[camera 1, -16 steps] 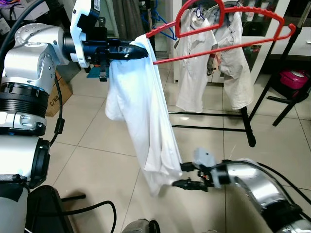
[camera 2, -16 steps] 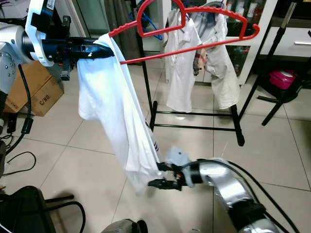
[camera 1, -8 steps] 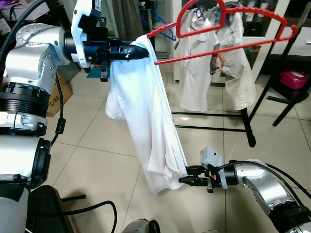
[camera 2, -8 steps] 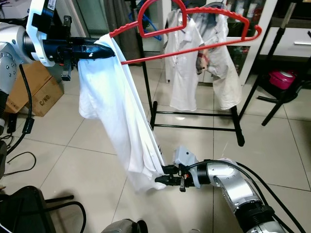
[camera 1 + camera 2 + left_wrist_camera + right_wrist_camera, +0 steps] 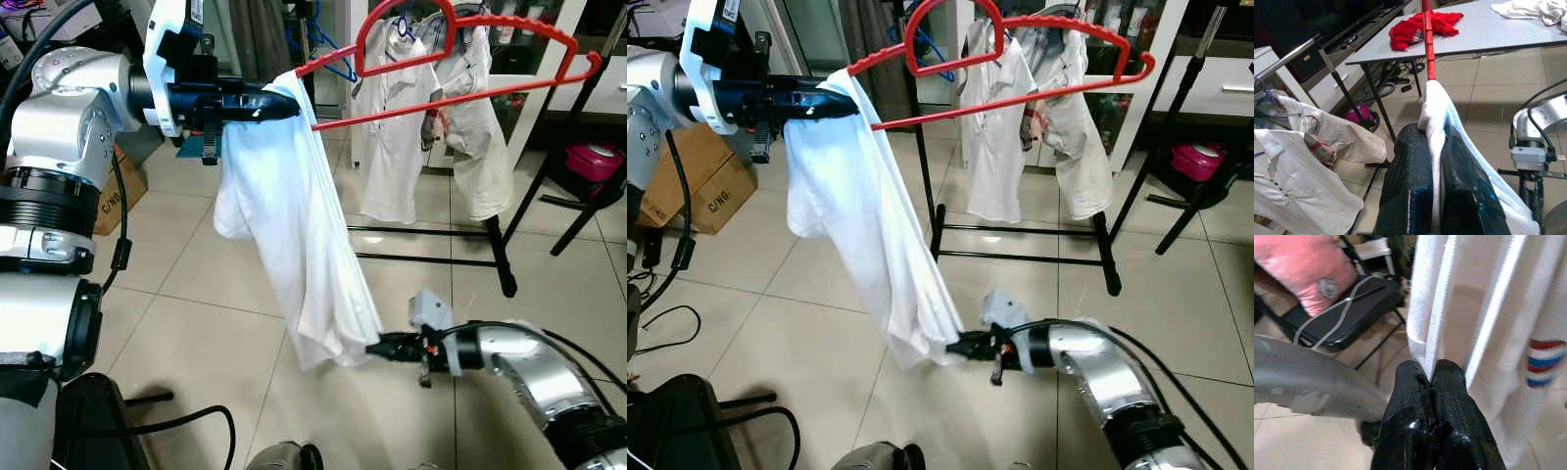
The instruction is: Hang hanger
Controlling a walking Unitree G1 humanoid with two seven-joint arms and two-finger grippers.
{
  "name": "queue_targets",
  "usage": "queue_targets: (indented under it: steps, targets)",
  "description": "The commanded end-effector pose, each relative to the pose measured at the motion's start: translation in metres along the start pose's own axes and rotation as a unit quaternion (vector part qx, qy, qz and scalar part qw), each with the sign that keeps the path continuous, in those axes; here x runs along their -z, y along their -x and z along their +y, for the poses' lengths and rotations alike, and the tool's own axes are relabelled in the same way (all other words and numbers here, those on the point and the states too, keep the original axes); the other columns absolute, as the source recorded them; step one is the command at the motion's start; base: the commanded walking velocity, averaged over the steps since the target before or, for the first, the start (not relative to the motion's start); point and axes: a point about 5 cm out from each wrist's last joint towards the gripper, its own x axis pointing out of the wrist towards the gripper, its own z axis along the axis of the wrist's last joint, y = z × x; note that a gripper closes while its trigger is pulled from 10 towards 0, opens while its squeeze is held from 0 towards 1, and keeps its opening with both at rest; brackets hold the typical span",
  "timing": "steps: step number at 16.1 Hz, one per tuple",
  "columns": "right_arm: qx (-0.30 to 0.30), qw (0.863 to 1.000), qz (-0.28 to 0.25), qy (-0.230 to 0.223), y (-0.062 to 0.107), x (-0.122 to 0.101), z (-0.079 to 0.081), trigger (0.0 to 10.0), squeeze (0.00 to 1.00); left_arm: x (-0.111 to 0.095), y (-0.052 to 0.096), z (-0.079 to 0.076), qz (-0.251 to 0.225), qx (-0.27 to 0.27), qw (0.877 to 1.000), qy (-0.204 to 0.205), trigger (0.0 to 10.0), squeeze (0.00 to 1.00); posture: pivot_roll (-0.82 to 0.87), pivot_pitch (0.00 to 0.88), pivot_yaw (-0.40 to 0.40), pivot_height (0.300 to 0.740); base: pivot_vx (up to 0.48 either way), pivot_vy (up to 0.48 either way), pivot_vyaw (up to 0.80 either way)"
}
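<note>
A red plastic hanger (image 5: 460, 54) is held out level a little above table height, with a white shirt (image 5: 294, 225) draped over its left end. My left gripper (image 5: 279, 106) is shut on that shirt-covered end of the hanger; in the left wrist view the fingers (image 5: 1410, 191) pinch the white cloth with the red hanger bar (image 5: 1426, 44) running beyond. Low down, my right gripper (image 5: 377, 349) is shut on the shirt's bottom hem (image 5: 1425, 352), pulling it to the right.
A black clothes rack (image 5: 490, 235) stands behind with a white shirt and pale trousers hanging on it. A cardboard box (image 5: 705, 186) sits at the left, a pink container (image 5: 593, 157) at the right. Cables lie on the tiled floor.
My right gripper has closed on the shirt's lower hem. The left gripper and hanger have stayed put.
</note>
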Motion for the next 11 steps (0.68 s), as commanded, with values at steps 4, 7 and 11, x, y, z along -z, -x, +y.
queue_targets:
  steps: [4, 7, 11]
  targets:
    - [0.099, 0.994, 0.046, 0.0, 0.034, 0.012, -0.019, 0.0, 0.0, 0.008, 0.017, -0.009, 0.024, -0.009, 1.0, -0.017, 0.0, 0.0, -0.09, 0.029, 0.172, 0.74, 0.0, 0.0, 0.0]
    - [0.217, 0.968, 0.117, 0.047, 0.079, 0.019, -0.039, 0.0, 0.0, 0.031, 0.026, -0.03, 0.058, 0.001, 0.998, -0.008, 0.0, 0.0, -0.1, 0.013, 0.171, 0.74, 0.0, 0.0, 0.0]
    - [0.418, 0.894, 0.122, 0.108, 0.142, -0.012, -0.076, 0.0, 0.0, 0.059, 0.029, -0.076, 0.07, 0.036, 0.996, 0.045, 0.0, 0.0, -0.11, 0.0, 0.17, 0.74, 0.0, 0.0, 0.0]
